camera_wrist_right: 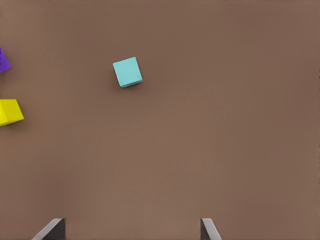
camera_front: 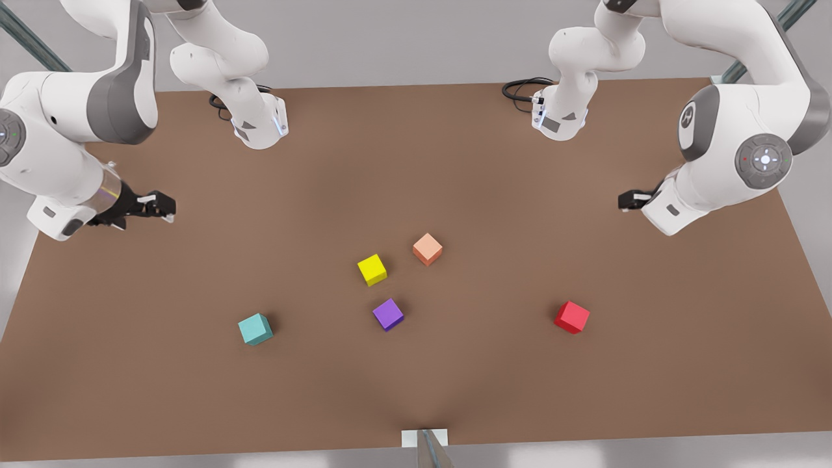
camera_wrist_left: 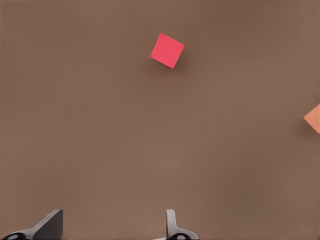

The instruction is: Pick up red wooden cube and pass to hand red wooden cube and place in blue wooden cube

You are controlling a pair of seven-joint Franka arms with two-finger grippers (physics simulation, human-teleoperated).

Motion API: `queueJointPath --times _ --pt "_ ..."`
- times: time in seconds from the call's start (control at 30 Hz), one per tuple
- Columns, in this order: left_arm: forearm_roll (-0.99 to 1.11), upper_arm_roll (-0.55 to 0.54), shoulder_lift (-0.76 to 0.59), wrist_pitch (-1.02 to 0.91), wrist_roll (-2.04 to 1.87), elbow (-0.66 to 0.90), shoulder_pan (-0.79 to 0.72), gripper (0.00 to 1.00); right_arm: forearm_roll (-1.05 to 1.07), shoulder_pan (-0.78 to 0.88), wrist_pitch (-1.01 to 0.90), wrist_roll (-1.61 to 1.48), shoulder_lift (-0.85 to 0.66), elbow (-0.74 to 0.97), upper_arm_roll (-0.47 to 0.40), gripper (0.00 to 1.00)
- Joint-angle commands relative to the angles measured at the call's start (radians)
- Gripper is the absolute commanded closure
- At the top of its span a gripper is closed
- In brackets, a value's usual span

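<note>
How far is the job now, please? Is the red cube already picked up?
Nothing is done yet. The red wooden cube lies on the table, far from the blue wooden cube. The left gripper and right gripper hover open and empty. Pick, handover and placing remain.

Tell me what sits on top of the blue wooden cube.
Nothing: the blue wooden cube's top face is bare. The red wooden cube rests apart on the table. Its underside is hidden.

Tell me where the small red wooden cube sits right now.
The small red wooden cube rests alone on the brown table, toward the front view's right, well apart from its nearest neighbour, the small orange cube. It also appears in the left wrist view.
</note>
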Motion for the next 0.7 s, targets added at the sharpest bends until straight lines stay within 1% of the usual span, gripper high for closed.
queueJointPath --times 0.0,0.07,0.1,0.13,0.17,0.2,0.23,0.3,0.37,0.43,0.5,0.57,0.67 --pt "-0.023 0.001 0.000 0.075 0.098 0.000 -0.001 0.00 0.000 0.008 0.064 -0.102 0.000 0.001 0.000 0.00" --pt "-0.026 0.001 0.005 0.081 0.095 0.000 0.007 0.00 0.001 0.008 0.064 -0.098 0.002 -0.001 0.000 0.00" --pt "-0.027 0.001 0.032 0.080 0.095 0.001 0.007 0.00 0.003 0.008 0.066 -0.098 0.004 -0.001 0.000 0.00" --pt "-0.026 0.001 0.077 0.083 0.088 0.009 0.002 0.00 0.004 0.008 0.066 -0.098 0.004 -0.001 0.000 0.00" --pt "-0.022 0.000 0.157 0.114 -0.007 0.053 0.001 0.00 0.004 0.008 0.066 -0.098 0.005 -0.002 0.002 0.00" --pt "-0.023 -0.003 0.252 0.163 -0.153 0.110 -0.002 0.00 0.004 0.008 0.066 -0.098 0.007 -0.002 0.000 0.00" --pt "-0.023 -0.003 0.324 0.259 -0.370 0.112 -0.031 0.00 0.004 0.008 0.068 -0.098 0.008 -0.004 0.000 0.00" --pt "-0.107 -0.003 0.398 0.417 -0.775 0.109 -0.048 0.00 0.006 0.005 0.072 -0.101 0.010 -0.008 0.000 0.00" --pt "-0.144 -0.003 0.411 0.577 -0.997 0.063 -0.048 0.00 0.009 0.002 0.077 -0.105 0.013 -0.013 0.000 0.00" --pt "-0.148 -0.002 0.414 0.693 -1.021 -0.017 -0.058 0.00 0.009 0.002 0.077 -0.105 0.014 -0.016 0.000 0.00" --pt "-0.148 -0.002 0.453 0.816 -1.225 -0.018 -0.062 0.00 0.009 0.002 0.077 -0.107 0.014 -0.017 0.000 0.00" --pt "-0.147 0.005 0.461 0.835 -1.268 -0.061 -0.061 0.00 0.009 0.003 0.077 -0.107 0.016 -0.017 0.000 0.00" --pt "-0.144 0.009 0.465 0.838 -1.390 -0.065 -0.050 0.00 0.009 0.000 0.081 -0.107 0.016 -0.039 0.000 0.00"
